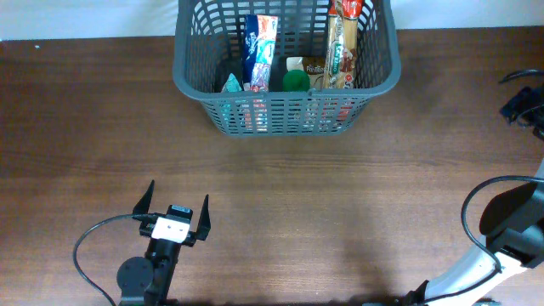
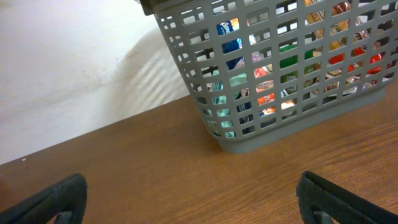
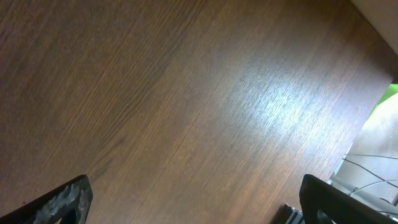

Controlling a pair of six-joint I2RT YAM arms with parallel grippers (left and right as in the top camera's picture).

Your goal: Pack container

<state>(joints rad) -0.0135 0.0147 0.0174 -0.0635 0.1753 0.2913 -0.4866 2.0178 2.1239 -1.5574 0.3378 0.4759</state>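
From overhead, the basket (image 1: 280,115) stands at the far middle of the table (image 1: 340,195), its back end cut off by the top of the frame. It already holds a blue box (image 1: 259,51), a long tan pack (image 1: 342,47), a green cap (image 1: 296,81) and a teal packet (image 1: 231,83), all inside the walls. No loose goods lie on the part of the table you can see, so packing looks done or close to it. Your left gripper (image 1: 178,194) sits near the front edge, well apart from the basket, with its fingers spread and nothing between them. The right arm (image 1: 510,229) is folded at the front right corner, and you cannot make out its fingers here.

From the left wrist, you look across bare wood at the basket (image 2: 280,81), with colours showing through the slots. The left gripper (image 2: 191,183) is spread wide and empty.

From the right wrist, you see mostly table, with the right gripper (image 3: 194,190) just as wide and holding nothing.

If anything is left to pack, it lies outside these views, so your next move calls for finding it first. Otherwise, keep both arms clear of the basket.

The table is dark brown wood grain with a soft sheen. A white surface runs behind its far edge, and past the right side there are pale ground, a green patch and some cables.
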